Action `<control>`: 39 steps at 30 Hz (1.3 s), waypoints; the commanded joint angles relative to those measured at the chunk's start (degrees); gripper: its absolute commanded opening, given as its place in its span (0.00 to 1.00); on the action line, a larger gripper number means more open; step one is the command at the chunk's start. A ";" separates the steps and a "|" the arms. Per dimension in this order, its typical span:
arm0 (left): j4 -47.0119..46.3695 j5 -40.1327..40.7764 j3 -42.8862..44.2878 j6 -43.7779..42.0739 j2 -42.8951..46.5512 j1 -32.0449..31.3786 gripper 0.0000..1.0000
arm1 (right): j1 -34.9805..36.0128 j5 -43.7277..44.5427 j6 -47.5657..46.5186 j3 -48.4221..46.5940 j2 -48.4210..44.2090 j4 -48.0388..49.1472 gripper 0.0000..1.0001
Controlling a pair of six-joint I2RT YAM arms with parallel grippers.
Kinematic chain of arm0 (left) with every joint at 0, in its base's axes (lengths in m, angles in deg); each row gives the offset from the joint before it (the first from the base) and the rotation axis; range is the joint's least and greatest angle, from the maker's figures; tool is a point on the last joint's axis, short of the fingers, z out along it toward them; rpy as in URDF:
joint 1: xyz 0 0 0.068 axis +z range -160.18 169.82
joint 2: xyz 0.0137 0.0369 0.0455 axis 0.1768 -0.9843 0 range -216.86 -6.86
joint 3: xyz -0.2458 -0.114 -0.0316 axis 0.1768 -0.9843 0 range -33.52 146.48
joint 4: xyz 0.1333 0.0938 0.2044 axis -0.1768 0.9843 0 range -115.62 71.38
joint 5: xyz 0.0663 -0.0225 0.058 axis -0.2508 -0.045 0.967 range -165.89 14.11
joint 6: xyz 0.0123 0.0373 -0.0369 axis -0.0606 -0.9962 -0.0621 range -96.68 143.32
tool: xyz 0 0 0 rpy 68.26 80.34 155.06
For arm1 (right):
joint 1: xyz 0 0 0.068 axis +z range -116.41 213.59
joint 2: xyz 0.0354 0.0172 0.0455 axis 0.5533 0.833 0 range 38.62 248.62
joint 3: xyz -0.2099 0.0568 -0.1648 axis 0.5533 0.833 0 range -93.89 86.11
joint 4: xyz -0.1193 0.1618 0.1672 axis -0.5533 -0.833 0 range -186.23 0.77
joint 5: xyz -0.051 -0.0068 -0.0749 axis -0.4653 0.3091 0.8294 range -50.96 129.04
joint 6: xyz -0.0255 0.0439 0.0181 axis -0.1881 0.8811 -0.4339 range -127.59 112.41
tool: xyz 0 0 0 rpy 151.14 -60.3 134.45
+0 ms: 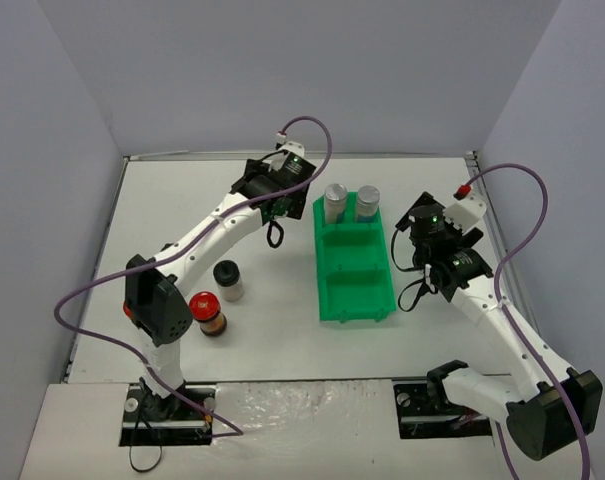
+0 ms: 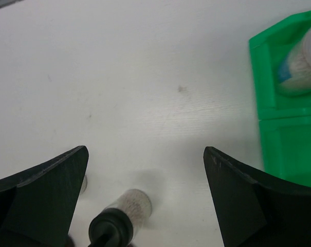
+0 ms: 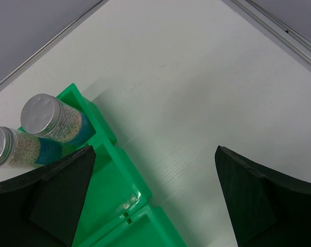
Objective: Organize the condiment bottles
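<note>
Four jars on the worktop (image 1: 172, 210).
Green bin (image 1: 354, 300) holds both silver-lidded jars (image 1: 337, 203) in its far compartment; black-lidded jar (image 1: 228, 280) and red-lidded jar (image 1: 207, 313) stand left (by the left arm); left gripper (image 2: 145, 154) and right gripper (image 3: 155, 152) gape empty.

The left hand (image 2: 145, 152) hangs over the white table (image 2: 145, 67) with its two dark fingers (image 2: 42, 190) spread wide and nothing between them. Just nearer stands a black-lidded jar (image 2: 119, 218) of pale contents. On the right, a green tray (image 2: 278, 149) holds a silver-lidded jar (image 2: 304, 56) in its far compartment.
</note>
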 commanded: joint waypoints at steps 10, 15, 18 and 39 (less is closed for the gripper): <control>3.18 8.59 -20.83 13.80 20.90 7.36 0.93 | 0.26 -0.50 1.08 0.19 2.24 3.82 1.00; 2.22 3.01 -23.40 15.07 23.03 12.37 0.93 | 0.26 -1.28 1.24 0.20 2.69 4.24 1.00; 0.57 -4.12 -27.15 17.05 24.09 15.61 0.93 | 0.26 -1.30 1.40 0.59 2.44 4.51 1.00; -1.64 -20.92 -41.86 21.52 26.03 15.38 0.92 | 0.26 -2.07 1.90 1.49 2.88 5.21 1.00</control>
